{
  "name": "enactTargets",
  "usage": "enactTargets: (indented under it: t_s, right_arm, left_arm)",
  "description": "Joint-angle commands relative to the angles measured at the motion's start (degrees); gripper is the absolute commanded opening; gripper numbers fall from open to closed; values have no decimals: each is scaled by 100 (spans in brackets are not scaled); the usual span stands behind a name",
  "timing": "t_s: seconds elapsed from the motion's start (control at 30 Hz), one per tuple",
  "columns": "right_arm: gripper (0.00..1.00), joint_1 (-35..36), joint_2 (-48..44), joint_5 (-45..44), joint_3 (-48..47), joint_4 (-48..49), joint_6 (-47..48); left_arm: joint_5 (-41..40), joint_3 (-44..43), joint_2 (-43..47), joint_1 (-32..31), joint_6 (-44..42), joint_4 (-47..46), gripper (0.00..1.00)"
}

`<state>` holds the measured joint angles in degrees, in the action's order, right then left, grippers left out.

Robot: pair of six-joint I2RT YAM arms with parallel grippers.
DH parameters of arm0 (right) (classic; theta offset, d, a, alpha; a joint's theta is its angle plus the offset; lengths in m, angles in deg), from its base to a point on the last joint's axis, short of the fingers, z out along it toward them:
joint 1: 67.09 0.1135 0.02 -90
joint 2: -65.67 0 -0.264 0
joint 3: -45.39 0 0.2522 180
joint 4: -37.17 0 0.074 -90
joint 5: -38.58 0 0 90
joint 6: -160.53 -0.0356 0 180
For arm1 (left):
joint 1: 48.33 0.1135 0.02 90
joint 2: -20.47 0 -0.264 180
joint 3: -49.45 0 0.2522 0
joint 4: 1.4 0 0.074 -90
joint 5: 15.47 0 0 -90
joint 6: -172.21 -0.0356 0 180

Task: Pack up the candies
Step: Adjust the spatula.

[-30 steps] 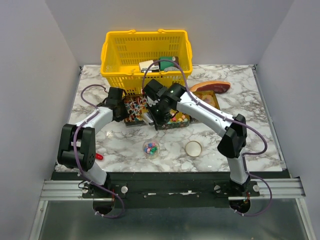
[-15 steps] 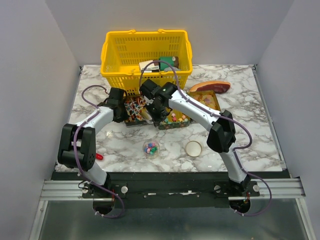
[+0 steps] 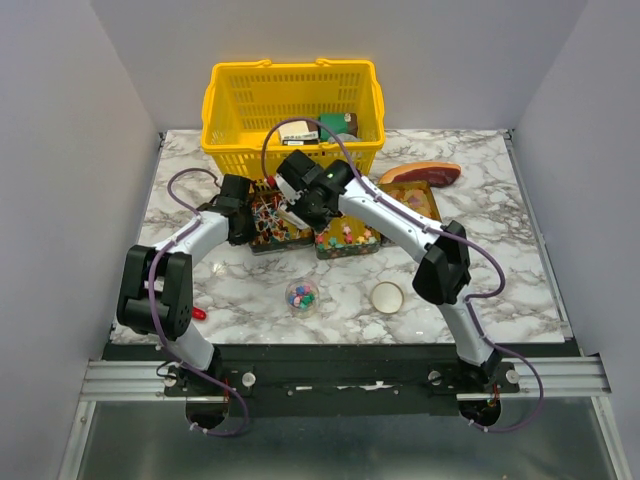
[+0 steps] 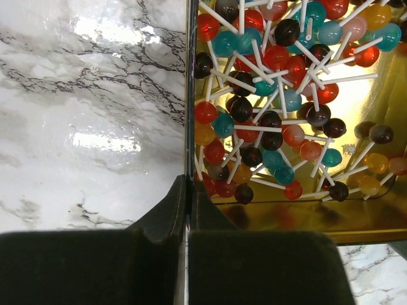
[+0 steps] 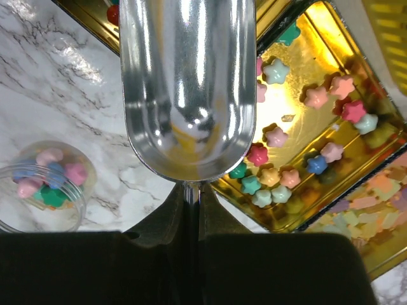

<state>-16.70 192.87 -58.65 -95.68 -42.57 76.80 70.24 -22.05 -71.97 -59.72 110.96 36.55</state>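
Note:
My left gripper is shut on the left wall of a gold tray full of lollipops; its fingertips pinch the thin wall. My right gripper is shut on the handle of an empty metal scoop, with the handle between the fingers. The scoop hangs over the right part of the lollipop tray, beside a gold tray of star-shaped candies in pink, green, blue and yellow. A small clear cup holding a few of these candies stands on the marble, also in the top view.
A yellow basket with boxes inside stands at the back. A red-brown meat slab and a third gold tray lie to the right. A round white lid and a small red thing lie near the front.
My right gripper has moved the scoop back. The left gripper has stayed on the tray wall.

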Motion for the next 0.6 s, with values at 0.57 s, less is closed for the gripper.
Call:
enactTargets:
  t_s: [0.57]
  right_arm:
    - [1,-214,-389,1601,522,-899,1140]
  left_arm:
    - [52,360,649,-460,-844,219,0]
